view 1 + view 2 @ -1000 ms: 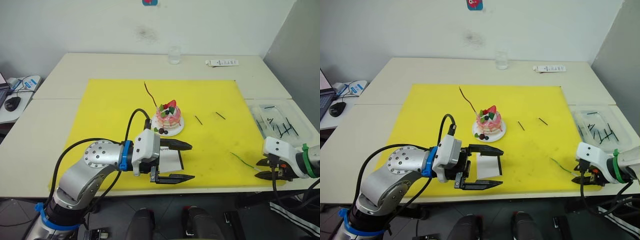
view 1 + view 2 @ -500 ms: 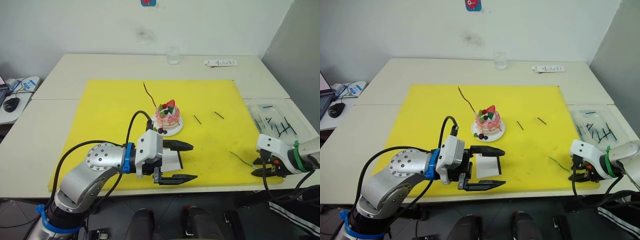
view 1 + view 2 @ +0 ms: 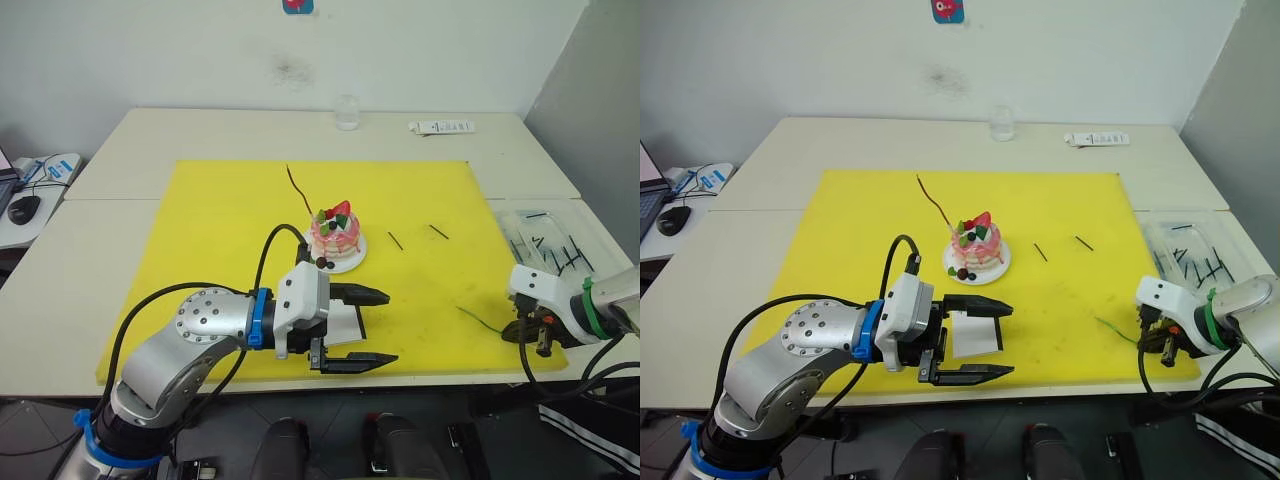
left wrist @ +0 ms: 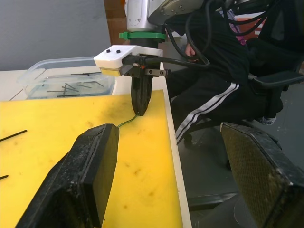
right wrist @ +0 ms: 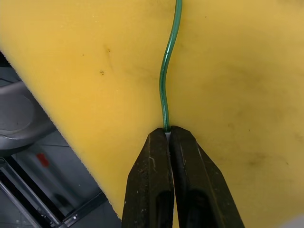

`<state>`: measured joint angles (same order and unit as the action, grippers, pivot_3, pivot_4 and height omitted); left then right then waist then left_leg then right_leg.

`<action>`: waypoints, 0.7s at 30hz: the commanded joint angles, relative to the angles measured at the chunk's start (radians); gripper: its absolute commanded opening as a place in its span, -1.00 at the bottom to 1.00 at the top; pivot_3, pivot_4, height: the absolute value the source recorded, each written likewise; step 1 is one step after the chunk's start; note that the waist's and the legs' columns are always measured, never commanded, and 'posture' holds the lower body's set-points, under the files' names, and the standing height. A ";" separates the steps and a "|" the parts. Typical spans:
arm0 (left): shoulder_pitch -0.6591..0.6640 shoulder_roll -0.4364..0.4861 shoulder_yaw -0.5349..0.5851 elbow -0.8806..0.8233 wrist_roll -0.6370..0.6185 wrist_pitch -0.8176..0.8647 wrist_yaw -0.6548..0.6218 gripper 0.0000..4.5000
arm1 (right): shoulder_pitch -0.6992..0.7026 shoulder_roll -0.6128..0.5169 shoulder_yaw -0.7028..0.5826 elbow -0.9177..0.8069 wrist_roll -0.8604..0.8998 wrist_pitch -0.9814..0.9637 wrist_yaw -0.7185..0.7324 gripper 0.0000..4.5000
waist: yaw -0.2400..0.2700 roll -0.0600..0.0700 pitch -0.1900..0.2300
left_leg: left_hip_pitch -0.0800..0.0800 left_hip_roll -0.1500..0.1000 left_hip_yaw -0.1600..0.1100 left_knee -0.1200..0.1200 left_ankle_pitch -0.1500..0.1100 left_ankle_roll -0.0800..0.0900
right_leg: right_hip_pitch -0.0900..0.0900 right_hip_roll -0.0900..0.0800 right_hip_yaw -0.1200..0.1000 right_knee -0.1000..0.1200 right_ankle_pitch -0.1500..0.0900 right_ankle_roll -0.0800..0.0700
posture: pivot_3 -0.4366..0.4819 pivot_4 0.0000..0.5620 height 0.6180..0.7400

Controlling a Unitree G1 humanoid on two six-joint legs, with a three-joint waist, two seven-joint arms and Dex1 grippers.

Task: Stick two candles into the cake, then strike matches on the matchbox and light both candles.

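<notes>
Green candle [image 5: 166, 90] pinched at its end by right gripper [image 5: 167, 134], on yellow mat [image 5: 237, 85]

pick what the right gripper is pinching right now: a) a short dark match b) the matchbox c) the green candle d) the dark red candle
c: the right gripper has its fingers shut on the end of the green candle, which runs wavy across the yellow mat away from the fingertips.

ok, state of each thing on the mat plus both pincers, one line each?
right pincer: shut on green candle
green candle: lying on mat, end pinched
left pincer: open, above matchbox
matchbox: flat on mat
red candle: stuck in cake, leaning
cake: upright, one candle in
</notes>
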<state>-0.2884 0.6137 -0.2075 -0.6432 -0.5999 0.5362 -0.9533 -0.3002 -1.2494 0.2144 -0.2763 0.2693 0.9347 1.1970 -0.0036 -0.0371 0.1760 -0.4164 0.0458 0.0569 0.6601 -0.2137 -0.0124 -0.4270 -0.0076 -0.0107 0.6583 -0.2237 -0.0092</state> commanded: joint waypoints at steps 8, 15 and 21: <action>0.013 -0.021 0.084 -0.005 -0.091 0.011 0.037 0.69 | -0.335 0.192 -0.212 -0.026 0.357 0.282 0.030 -0.98 | -0.008 0.001 0.002 | 0.001 0.001 -0.002 0.000 0.000 0.000 | 0.001 0.001 -0.001 0.000 0.000 0.000 | -0.05 -0.47 1.00; 0.040 -0.090 0.217 0.016 -0.134 0.047 0.229 0.69 | -0.528 0.667 -0.402 0.098 0.399 0.194 -0.331 -0.98 | -0.004 0.001 0.002 | 0.000 0.000 -0.003 0.000 0.000 0.000 | 0.002 0.002 0.000 0.000 0.001 0.001 | -0.05 -0.47 1.00; 0.097 -0.131 0.266 -0.018 -0.102 0.049 0.376 0.69 | -0.469 0.956 -0.367 0.057 0.289 -0.122 -0.565 -0.98 | 0.001 0.001 0.002 | -0.003 0.001 -0.003 -0.002 0.000 0.000 | 0.001 0.002 0.001 -0.001 0.002 0.008 | -0.05 -0.47 1.00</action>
<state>-0.1957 0.4940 0.0372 -0.6186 -0.7042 0.5916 -0.6134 -0.7819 -0.3123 -0.1597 -0.1811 0.5931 0.9170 0.6749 -0.0024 -0.0361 0.1784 -0.4194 0.0466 0.0538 0.6575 -0.2139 -0.0120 -0.4264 -0.0054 -0.0103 0.6570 -0.2217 -0.0012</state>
